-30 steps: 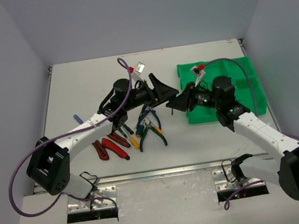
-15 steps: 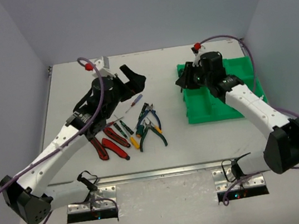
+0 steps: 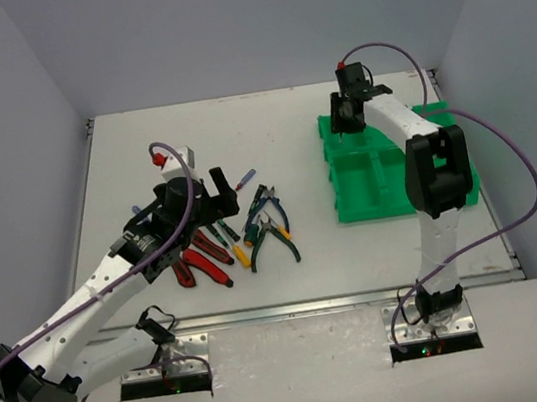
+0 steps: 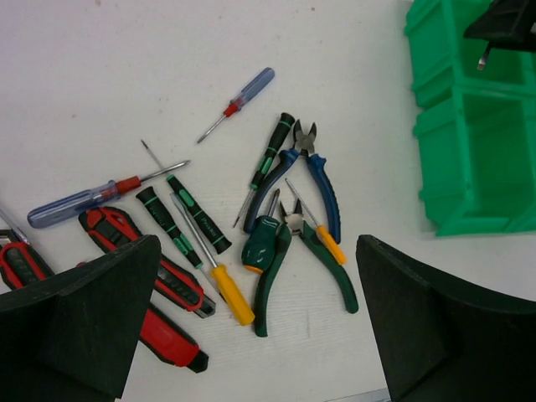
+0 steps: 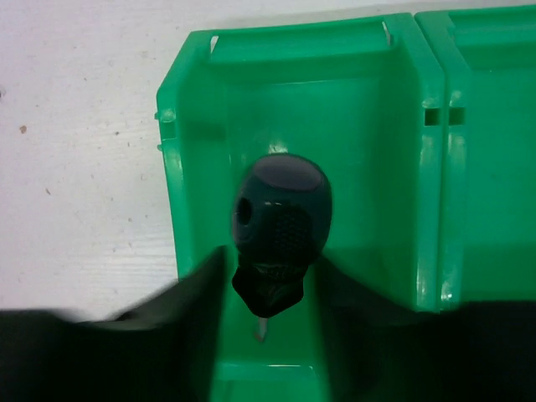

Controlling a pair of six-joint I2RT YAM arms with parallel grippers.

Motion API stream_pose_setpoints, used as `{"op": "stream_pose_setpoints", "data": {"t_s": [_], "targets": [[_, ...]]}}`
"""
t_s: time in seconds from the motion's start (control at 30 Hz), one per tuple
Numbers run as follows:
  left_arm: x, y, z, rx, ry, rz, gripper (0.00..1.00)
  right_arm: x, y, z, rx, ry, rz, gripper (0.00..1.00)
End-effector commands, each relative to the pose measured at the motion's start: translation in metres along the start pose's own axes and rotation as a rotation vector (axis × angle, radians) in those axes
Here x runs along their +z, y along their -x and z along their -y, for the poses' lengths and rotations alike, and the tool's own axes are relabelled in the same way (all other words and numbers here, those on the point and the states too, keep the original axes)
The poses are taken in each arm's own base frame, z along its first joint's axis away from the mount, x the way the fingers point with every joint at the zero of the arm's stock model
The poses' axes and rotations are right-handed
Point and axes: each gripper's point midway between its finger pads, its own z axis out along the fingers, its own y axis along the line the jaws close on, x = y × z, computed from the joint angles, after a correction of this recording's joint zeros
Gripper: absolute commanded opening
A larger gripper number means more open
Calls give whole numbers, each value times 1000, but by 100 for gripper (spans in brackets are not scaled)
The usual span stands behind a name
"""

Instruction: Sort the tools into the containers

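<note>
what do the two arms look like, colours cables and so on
The left arm and right arm have white link shells, black joints and a purple cable looping alongside. The left tool and right tool have broad black fingers, with a small red cap on each wrist mount.

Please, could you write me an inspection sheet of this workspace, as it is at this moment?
Surface: white table, tools lying loose left of centre.
Job's things: green tray at the right; pliers, red cutters and screwdrivers in a pile on the table; one dark-handled screwdriver being let go over a corner compartment of the tray.
Clutter: nothing seen.
Grippers: left gripper open, above the pile; right gripper opening around the dark-handled screwdriver.
Cables: purple cables loop from both arms.
Surroundings: plain grey walls on three sides.
</note>
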Motion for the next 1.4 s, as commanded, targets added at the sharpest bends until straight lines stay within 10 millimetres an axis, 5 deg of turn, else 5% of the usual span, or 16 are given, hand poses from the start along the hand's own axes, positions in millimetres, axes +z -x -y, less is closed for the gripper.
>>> {"op": "stream_pose_setpoints", "data": {"t_s": [0.0, 0.17, 0.3, 0.47, 0.53, 0.63, 0.73, 0.87, 1.07, 1.17, 1.23, 1.37], "targets": [[1, -4, -4, 45, -1, 2, 100, -23, 32, -3, 1, -11, 76, 61], [17, -27, -12, 58, 42, -51, 100, -50, 41, -3, -4, 6, 112, 69], [42, -52, -7, 61, 45, -111, 100, -97, 45, -20, 1, 124, 142, 72], [86, -90, 14, 104, 3, -240, 100, -169, 3, -63, -86, 368, 180, 86], [109, -116, 14, 161, 34, -335, 89, -178, -31, -70, -89, 441, 139, 97], [127, -124, 12, 205, 93, -378, 76, -200, -54, -74, -86, 516, 154, 99], [133, -130, 7, 227, 123, -398, 62, -208, -72, -70, -91, 537, 160, 99], [131, -140, 11, 234, 76, -435, 42, -219, -74, -64, -91, 528, 186, 99], [128, -159, 11, 227, 50, -489, 41, -219, -76, -69, -96, 558, 167, 99], [125, -164, 8, 223, 52, -504, 63, -219, -77, -71, -98, 567, 164, 99], [124, -163, 9, 217, 45, -499, 66, -220, -78, -72, -97, 575, 164, 99], [125, -170, 5, 225, 55, -513, 41, -224, -77, -74, -97, 591, 176, 99]]}}
